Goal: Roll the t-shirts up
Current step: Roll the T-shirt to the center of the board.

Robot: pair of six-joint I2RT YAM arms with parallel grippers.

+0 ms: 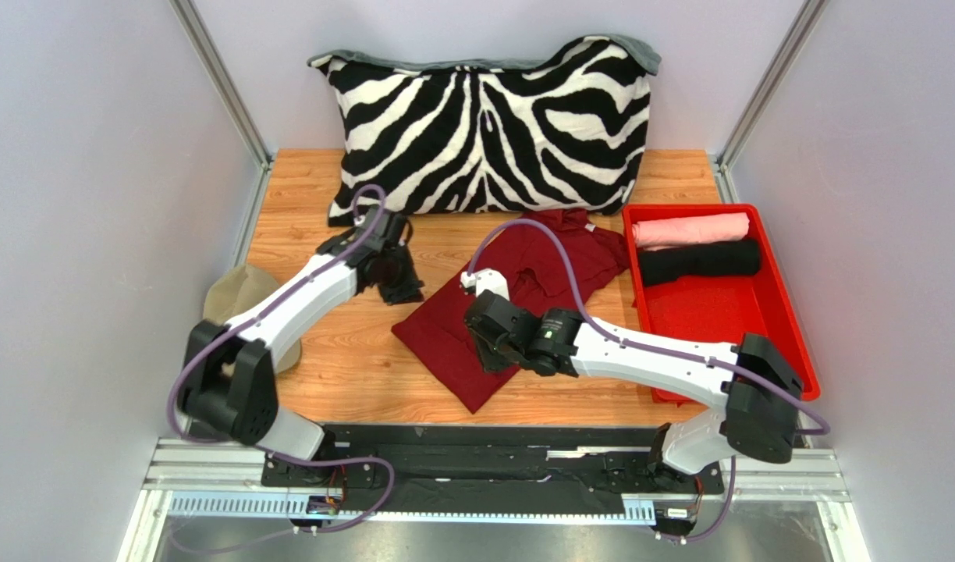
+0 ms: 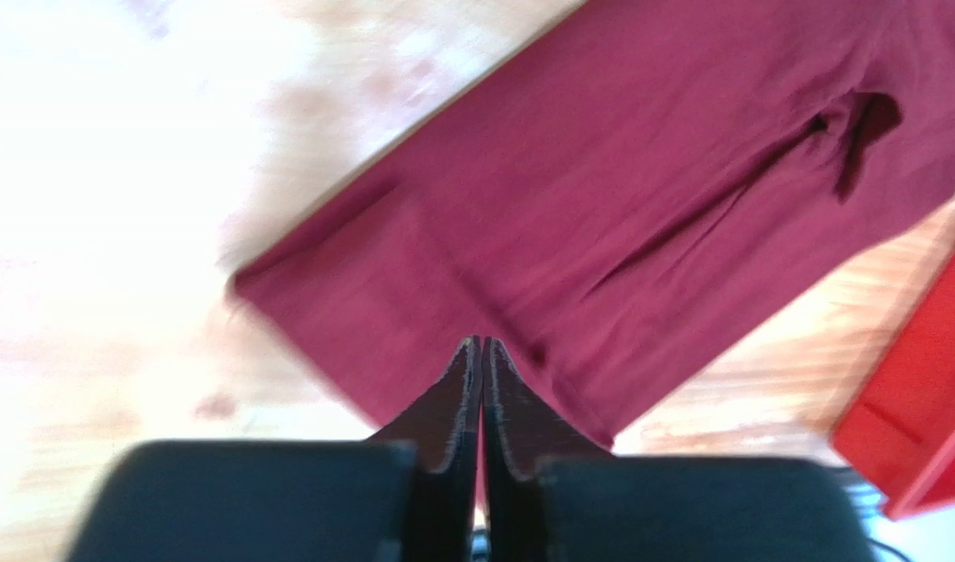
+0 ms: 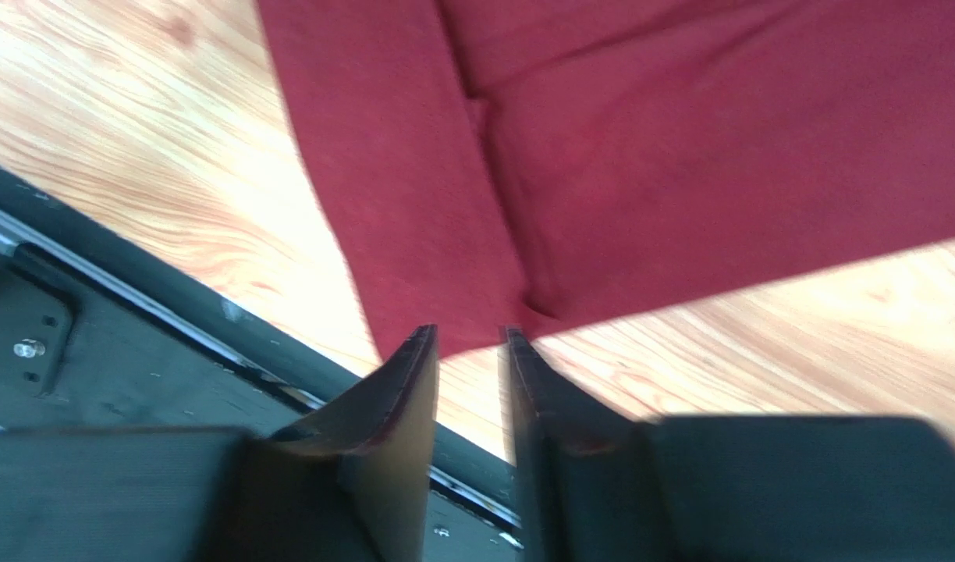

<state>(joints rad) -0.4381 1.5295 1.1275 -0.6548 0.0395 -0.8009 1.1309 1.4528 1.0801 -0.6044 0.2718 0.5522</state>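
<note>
A maroon t-shirt, folded into a long strip, lies slantwise on the wooden table; it also fills the left wrist view and the right wrist view. My left gripper hovers by the strip's left edge; its tips are pressed almost together with nothing between them. My right gripper sits over the strip's near end, jaws slightly apart and empty, well above the shirt near its corner. A pink rolled t-shirt and a black rolled t-shirt lie in the red tray.
A zebra-striped pillow leans against the back wall. A khaki cap lies at the table's left edge, beside the left arm. The black base rail runs just beyond the shirt's near corner. Grey walls close both sides.
</note>
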